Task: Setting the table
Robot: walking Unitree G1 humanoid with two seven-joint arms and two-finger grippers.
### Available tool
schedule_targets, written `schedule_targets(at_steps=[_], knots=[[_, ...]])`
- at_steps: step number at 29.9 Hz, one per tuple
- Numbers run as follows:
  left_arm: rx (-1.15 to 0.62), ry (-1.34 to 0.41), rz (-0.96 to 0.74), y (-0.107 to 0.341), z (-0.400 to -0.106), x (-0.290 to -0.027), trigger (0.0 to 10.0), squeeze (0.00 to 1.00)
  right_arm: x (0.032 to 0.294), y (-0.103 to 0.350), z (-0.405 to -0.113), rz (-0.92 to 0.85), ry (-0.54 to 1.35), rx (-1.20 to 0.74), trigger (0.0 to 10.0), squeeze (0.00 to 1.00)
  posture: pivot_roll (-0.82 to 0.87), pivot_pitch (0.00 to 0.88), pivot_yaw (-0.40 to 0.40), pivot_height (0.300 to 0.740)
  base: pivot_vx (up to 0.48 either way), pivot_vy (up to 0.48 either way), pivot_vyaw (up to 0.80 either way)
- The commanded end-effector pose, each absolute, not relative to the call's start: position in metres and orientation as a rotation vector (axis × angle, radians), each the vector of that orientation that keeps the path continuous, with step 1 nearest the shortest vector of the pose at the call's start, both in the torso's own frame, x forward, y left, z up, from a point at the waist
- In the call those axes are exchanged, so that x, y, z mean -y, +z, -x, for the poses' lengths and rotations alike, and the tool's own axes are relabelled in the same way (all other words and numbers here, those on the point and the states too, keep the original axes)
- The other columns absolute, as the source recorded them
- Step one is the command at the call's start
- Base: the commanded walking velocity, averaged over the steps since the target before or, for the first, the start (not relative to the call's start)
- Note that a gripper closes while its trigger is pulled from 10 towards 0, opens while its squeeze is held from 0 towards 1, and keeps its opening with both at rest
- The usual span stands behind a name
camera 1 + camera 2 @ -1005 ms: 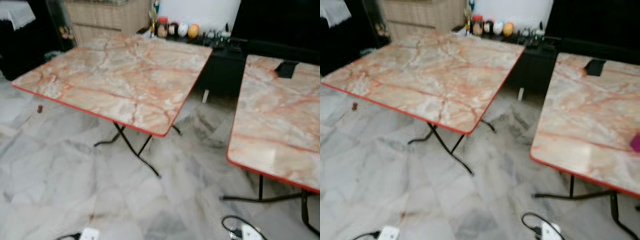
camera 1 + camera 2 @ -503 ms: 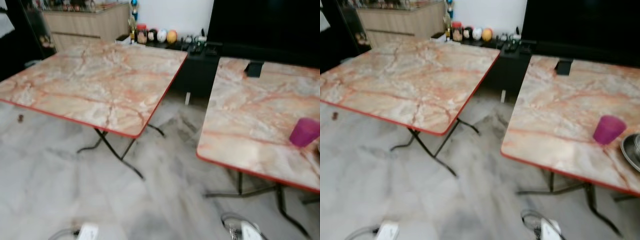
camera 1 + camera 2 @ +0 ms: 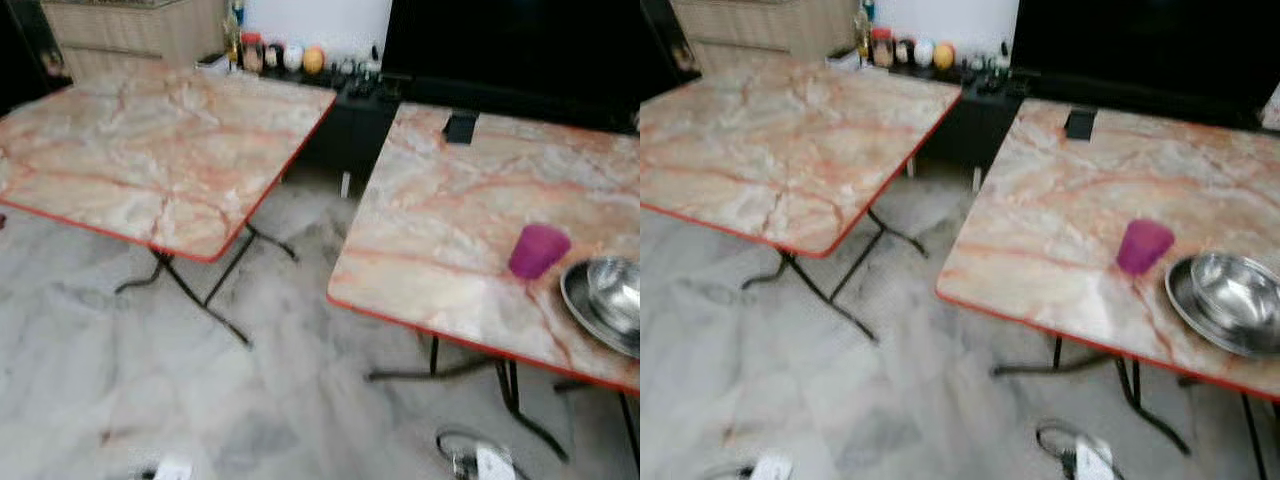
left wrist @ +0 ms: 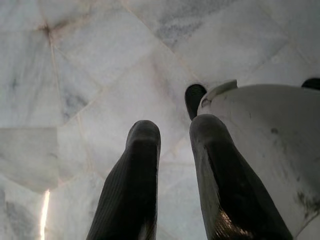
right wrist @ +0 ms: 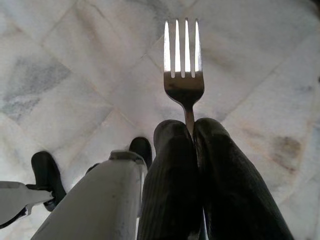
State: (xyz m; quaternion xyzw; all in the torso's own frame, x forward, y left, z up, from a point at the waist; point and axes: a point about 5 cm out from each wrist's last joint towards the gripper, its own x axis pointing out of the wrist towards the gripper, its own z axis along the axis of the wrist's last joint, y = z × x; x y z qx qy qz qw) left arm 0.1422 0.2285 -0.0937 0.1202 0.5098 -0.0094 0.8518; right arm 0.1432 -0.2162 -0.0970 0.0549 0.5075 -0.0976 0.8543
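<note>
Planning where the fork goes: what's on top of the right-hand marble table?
A purple cup, a steel bowl nested in a steel plate, and a small black object at the far edge. The table's right end is out of frame.

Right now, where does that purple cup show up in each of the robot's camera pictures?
Left eye view: the purple cup stands near the front edge of the right-hand table, just left of the steel bowl.
Right eye view: same spot, beside the bowl, a little nearer mid-picture.
Left wrist view: floor tiles, no cup.
Right wrist view: a fork over floor, no cup.
Shared landmark: the steel bowl.
</note>
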Motion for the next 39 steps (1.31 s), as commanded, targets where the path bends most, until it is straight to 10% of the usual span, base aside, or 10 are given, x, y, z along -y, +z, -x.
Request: schedule_targets(at_steps=[1, 39], knots=[[-1.076, -0.031, -0.261, -0.0940, -0.1423, -0.2274, 10.0, 0.00, 0.2198, -0.0969, -0.1414, -0.117, -0.221, -1.067, 10.0, 0.00, 0.05, 0.000, -0.024, 0.727, 0.000, -0.266, 0.00], [-1.071, -0.013, -0.246, -0.0934, -0.1441, -0.2274, 10.0, 0.00, 0.2220, -0.0952, -0.1444, -0.125, -0.252, -1.039, 10.0, 0.00, 0.05, 0.000, -0.024, 0.727, 0.000, -0.226, -0.24]])
